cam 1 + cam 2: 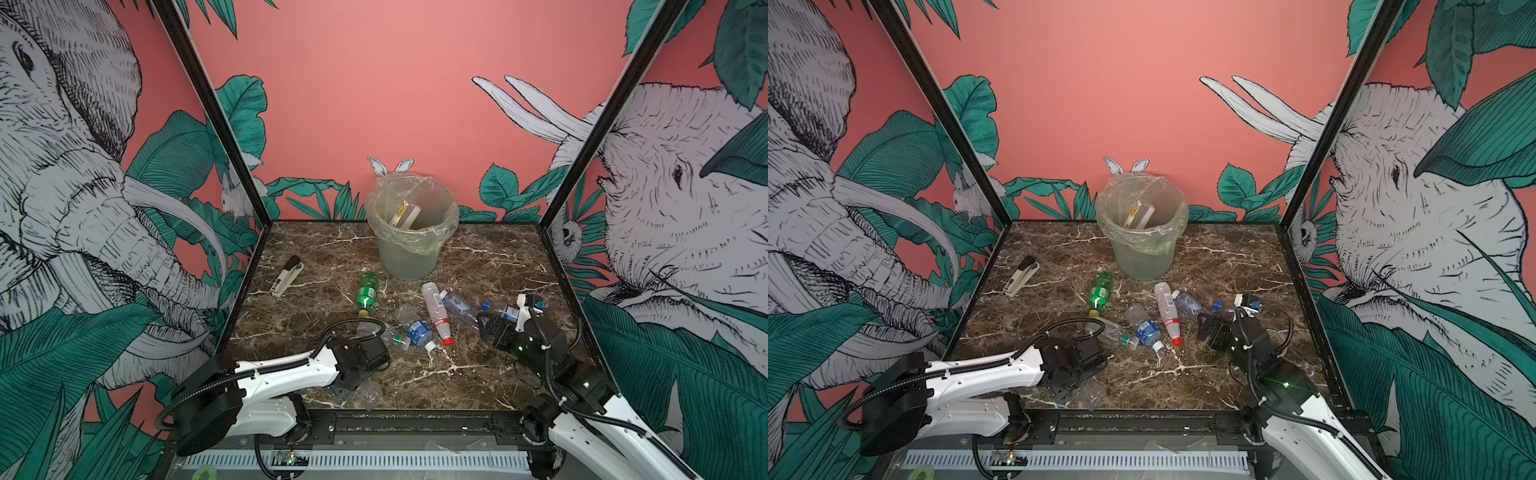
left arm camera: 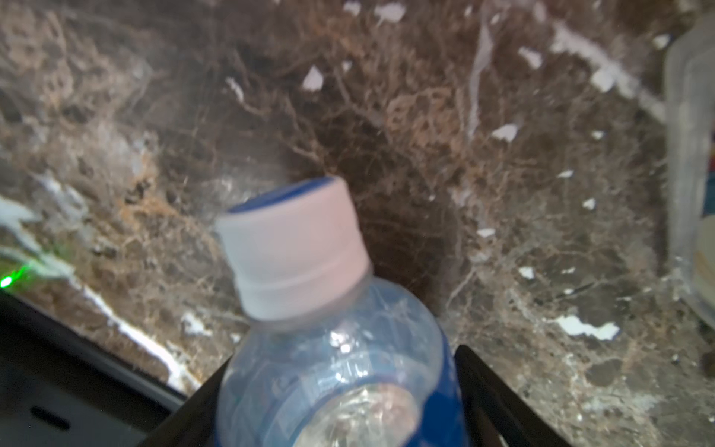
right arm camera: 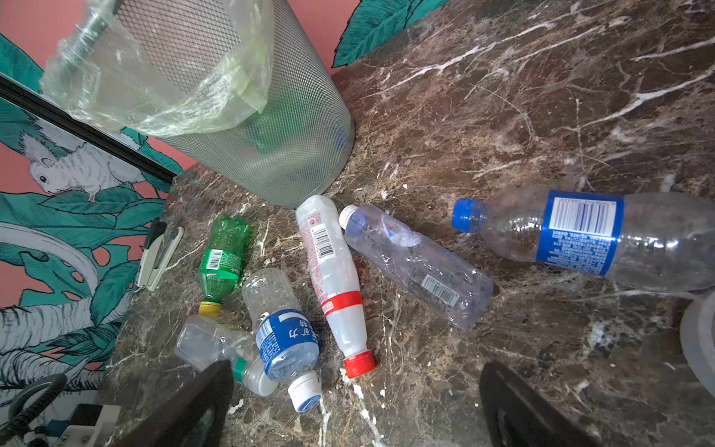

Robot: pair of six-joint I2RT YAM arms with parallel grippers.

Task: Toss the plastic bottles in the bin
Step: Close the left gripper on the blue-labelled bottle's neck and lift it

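The bin (image 1: pixel 411 249) stands at the back middle of the marble table, lined with a clear bag. Several plastic bottles lie in front of it: a green one (image 1: pixel 367 293), a white red-capped one (image 1: pixel 435 309), a blue-labelled one (image 1: pixel 417 330) and a clear one (image 1: pixel 459 305). My left gripper (image 2: pixel 340 387) points down near the front edge. Its fingers are shut on a clear blue-labelled bottle with a white cap (image 2: pixel 294 251). My right gripper (image 3: pixel 356 387) hovers open over the bare table next to a blue-capped bottle (image 3: pixel 580 236), with nothing between its fingers.
A white-and-black stapler (image 1: pixel 286 275) lies at the left, near the side wall. A cardboard box leans inside the bin (image 1: pixel 401 212). A black frame rail (image 1: pixel 415 419) runs along the table's front edge. Patterned walls close in both sides and the back.
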